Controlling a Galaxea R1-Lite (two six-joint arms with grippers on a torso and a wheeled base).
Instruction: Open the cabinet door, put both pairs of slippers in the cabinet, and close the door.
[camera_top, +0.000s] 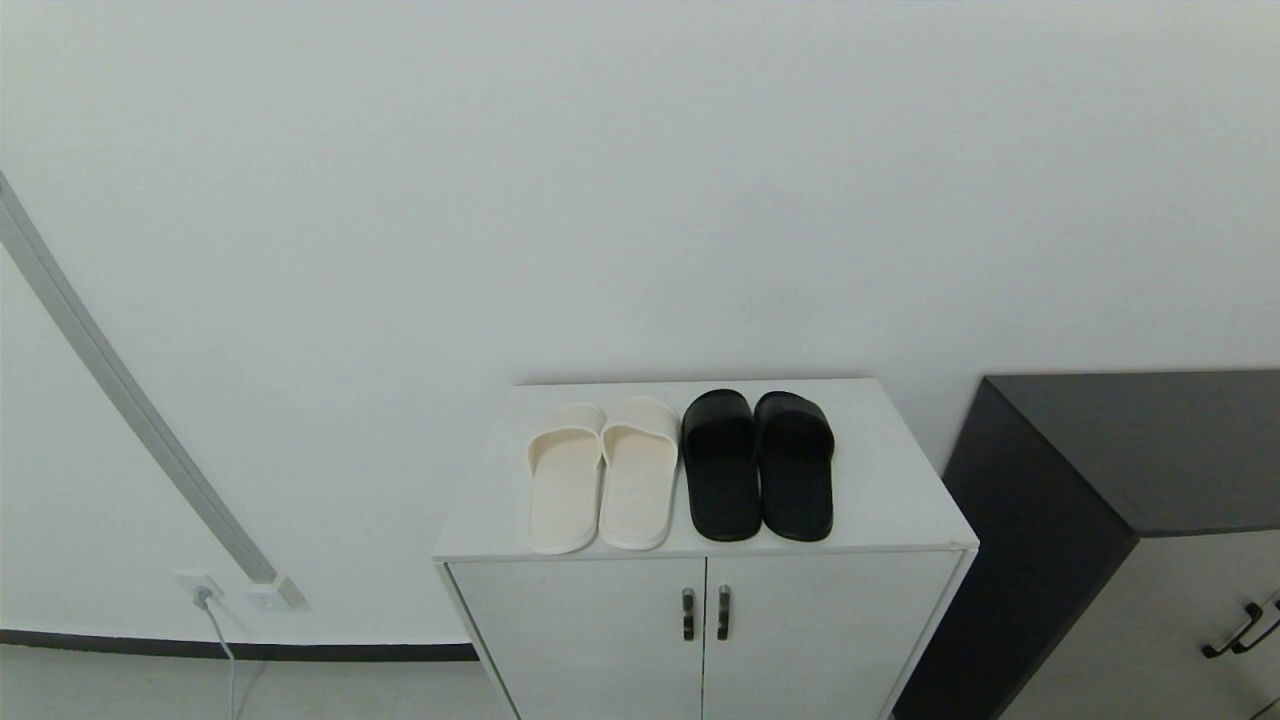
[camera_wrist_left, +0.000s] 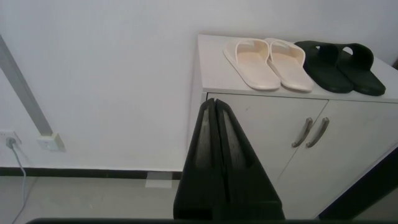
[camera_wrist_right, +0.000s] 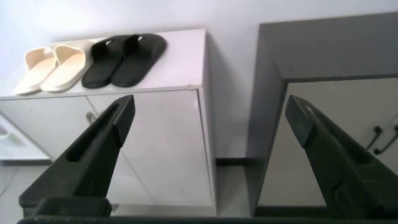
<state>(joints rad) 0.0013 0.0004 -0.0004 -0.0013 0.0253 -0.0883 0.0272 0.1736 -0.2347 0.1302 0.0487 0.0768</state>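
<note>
The white slippers (camera_top: 600, 478) and black slippers (camera_top: 758, 466) lie side by side atop the closed cabinet (camera_top: 900, 500). Our right gripper (camera_wrist_right: 209, 107) has its fingers spread; the left gripper (camera_wrist_left: 215, 106) has its fingers pressed together. We should grasp the right door handle (camera_top: 722, 612) squarely, then pull along the door's arc.

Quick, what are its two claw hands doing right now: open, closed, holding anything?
Left gripper: closed, holding nothing.
Right gripper: open wide, holding nothing.

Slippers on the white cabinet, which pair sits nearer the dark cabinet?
The black pair, on the right half of the white cabinet top, toward the dark cabinet; the cream pair lies left of it.
</note>
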